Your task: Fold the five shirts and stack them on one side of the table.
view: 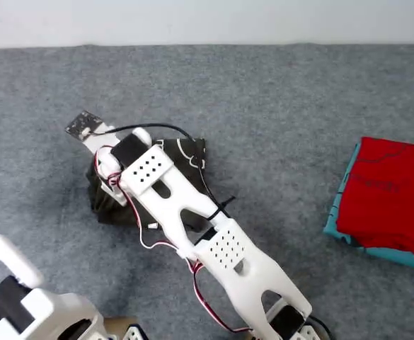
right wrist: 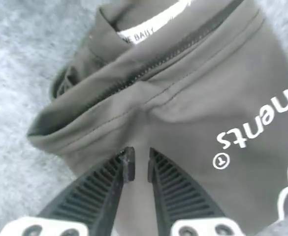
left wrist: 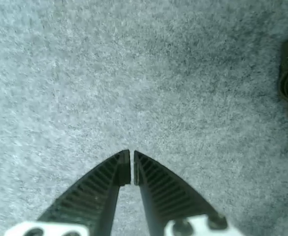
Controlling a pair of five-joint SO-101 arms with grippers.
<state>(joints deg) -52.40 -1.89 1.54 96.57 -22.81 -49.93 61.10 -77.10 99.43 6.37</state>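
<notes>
grey felt tabletop (view: 277,106) from above holds a crumpled dark olive cotton shirt (view: 185,152) well apart from the folded red-on-teal shirt stack (view: 391,195); left gripper (left wrist: 132,169) hangs clenched, empty, over felt; right gripper (right wrist: 138,164) seemingly nips a thin crease that could slip out when pulled.

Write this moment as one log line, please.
right tool: over dark shirt | left tool: shut, over table | stacked: red shirt on teal shirt
</notes>
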